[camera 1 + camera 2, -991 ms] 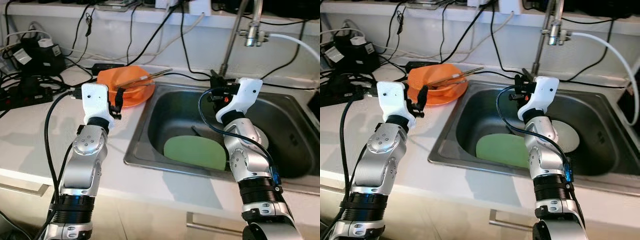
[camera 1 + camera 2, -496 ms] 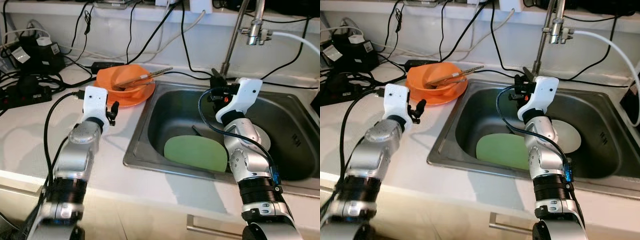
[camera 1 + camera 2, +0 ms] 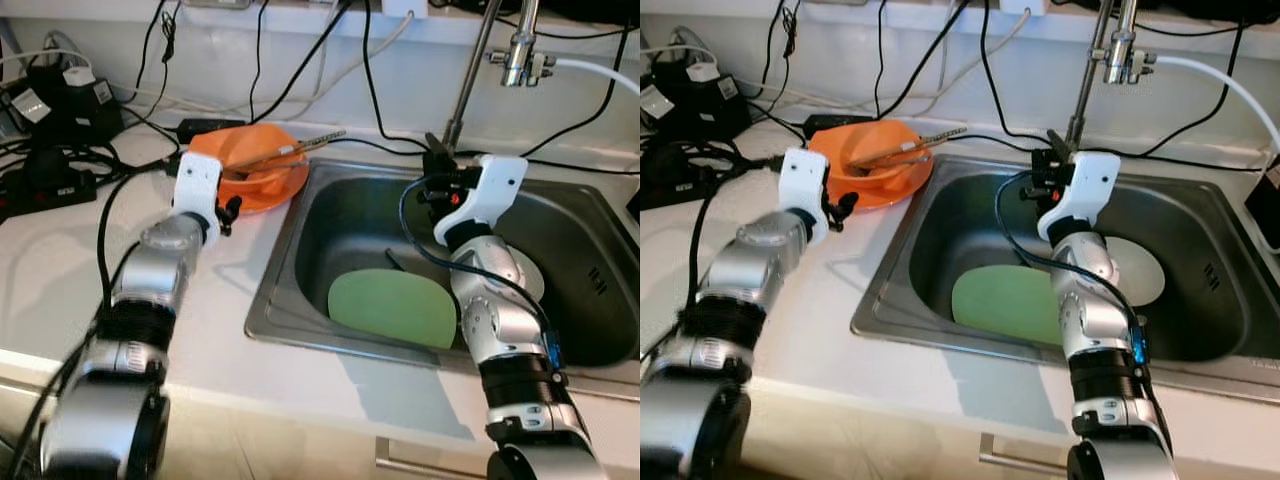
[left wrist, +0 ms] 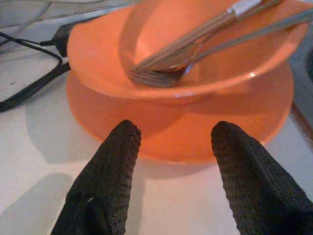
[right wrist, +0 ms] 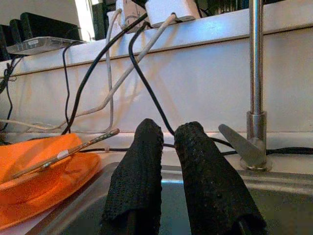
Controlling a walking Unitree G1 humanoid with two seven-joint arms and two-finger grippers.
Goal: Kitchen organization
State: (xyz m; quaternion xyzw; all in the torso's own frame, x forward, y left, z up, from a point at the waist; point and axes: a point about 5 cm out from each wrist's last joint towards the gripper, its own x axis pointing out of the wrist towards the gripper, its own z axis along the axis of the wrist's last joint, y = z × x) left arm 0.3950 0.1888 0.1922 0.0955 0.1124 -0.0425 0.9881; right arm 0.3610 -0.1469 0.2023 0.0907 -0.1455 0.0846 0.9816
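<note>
Right now my left claw (image 4: 171,147) hangs low over the white worktop (image 3: 60,280), fingers spread apart with nothing between them, its tips just short of the orange plate (image 4: 234,132). An orange bowl (image 4: 122,58) sits on that plate, and a fork (image 4: 161,73) and chopsticks (image 3: 290,152) lie in it, their handles jutting over the rim toward the sink (image 3: 300,240). If I push in too flat, I judge I could shove the plate instead of gripping it, tilt the bowl, and send the utensils sliding into the basin. Black cables (image 3: 60,165) lie close by on the worktop and could snag my arm. Further right, a green cutting board (image 3: 392,305) and a white plate (image 3: 1135,270) lie in the sink. My right claw (image 5: 168,142) hovers above the basin near the faucet (image 5: 255,73), fingers nearly together and holding nothing; a careless swing could knock that pipe.
</note>
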